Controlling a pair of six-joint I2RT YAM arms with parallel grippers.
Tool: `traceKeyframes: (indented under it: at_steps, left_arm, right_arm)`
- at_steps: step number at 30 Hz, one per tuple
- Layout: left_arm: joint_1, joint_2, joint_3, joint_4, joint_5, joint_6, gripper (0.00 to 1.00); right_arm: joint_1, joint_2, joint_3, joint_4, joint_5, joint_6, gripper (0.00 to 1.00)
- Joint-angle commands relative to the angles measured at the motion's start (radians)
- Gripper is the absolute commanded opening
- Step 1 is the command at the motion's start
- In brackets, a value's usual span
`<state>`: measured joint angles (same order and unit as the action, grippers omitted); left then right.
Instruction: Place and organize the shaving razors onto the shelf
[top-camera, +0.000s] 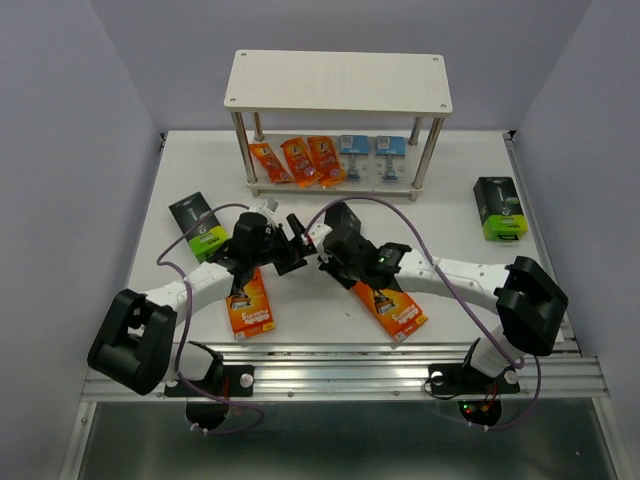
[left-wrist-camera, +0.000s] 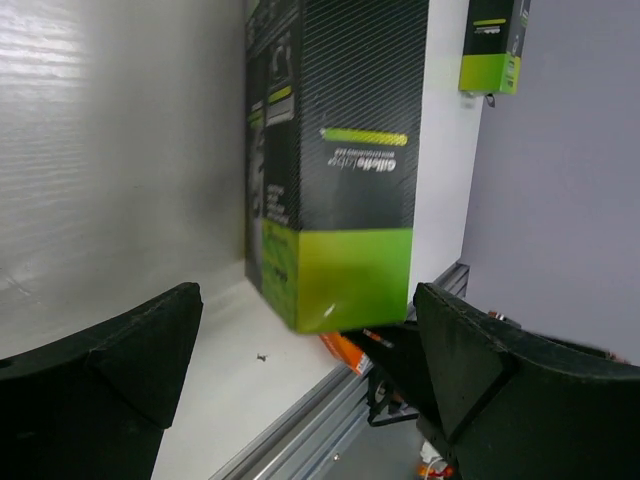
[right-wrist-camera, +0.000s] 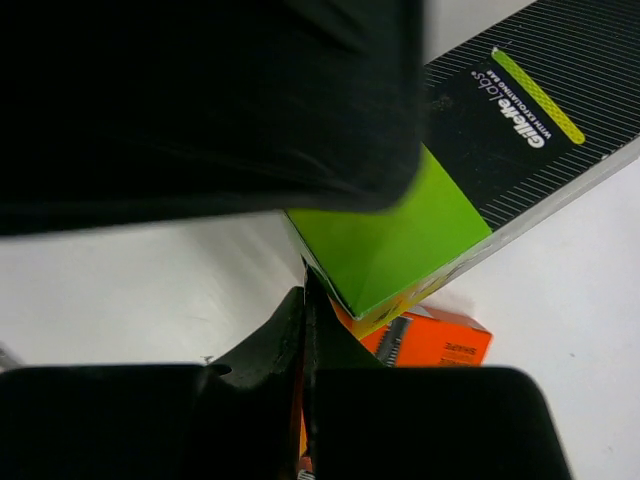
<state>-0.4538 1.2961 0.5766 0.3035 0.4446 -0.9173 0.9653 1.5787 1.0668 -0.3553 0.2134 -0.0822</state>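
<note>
**A:** Shelf status?
**B:** Shelf (top-camera: 338, 80) stands at far edge of surface (top-camera: 460, 240), approx centred. On the lower board are three foil pkts (top-camera: 298, 160) fanned over the left part. Two blister packs (top-camera: 370, 155) sit side by side just right of them.

**A:** Loose stock?
**B:** Four packs seen from above.
- Box A (top-camera: 200, 228), black-lime, is near the left edge w/ its lime end toward the near edge.
- Box B (top-camera: 499, 207), same type, is near the right edge w/ its lime end likewise.
- Orange box C (top-camera: 250, 305) lies partly under L arm (top-camera: 190, 290).
- Orange box D (top-camera: 392, 308) lies partly under R arm (top-camera: 450, 270).

C and D are both toward the near edge, either side of centre.

**A:** Jaws?
**B:** Both wrists meet mid-surface, tips close together in the top view. L jaws are released and spread wide. L wrist cam shows black-lime box E (left-wrist-camera: 340, 150) straight ahead, lime end toward the cam. It sits past the fingers (left-wrist-camera: 110, 370) and apart from both, w/ box B far behind it. R jaws are clenched, fingers flush together. R wrist cam puts their tip right at box E's lime corner, w/ an orange pack (right-wrist-camera: 430, 340) showing just beneath.

**A:** Is R gripping E?
**B:** Cannot tell whether it pinches an edge or only touches. From above, E is hidden among the arms. Which orange box the R cam sees, cannot tell.
</note>
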Motion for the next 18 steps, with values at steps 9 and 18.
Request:
traceKeyframes:
  at_steps: [9, 18]
  left_arm:
    - [-0.065, 0.061, 0.069, 0.056, -0.063, -0.065, 0.99]
    - [-0.146, 0.083, 0.147, -0.243, -0.225, 0.151, 0.99]
  right_arm:
    - [0.079, 0.017, 0.041, 0.131, -0.108, -0.062, 0.01]
    - [0.112, 0.052, 0.081, 0.067, -0.054, -0.105, 0.01]
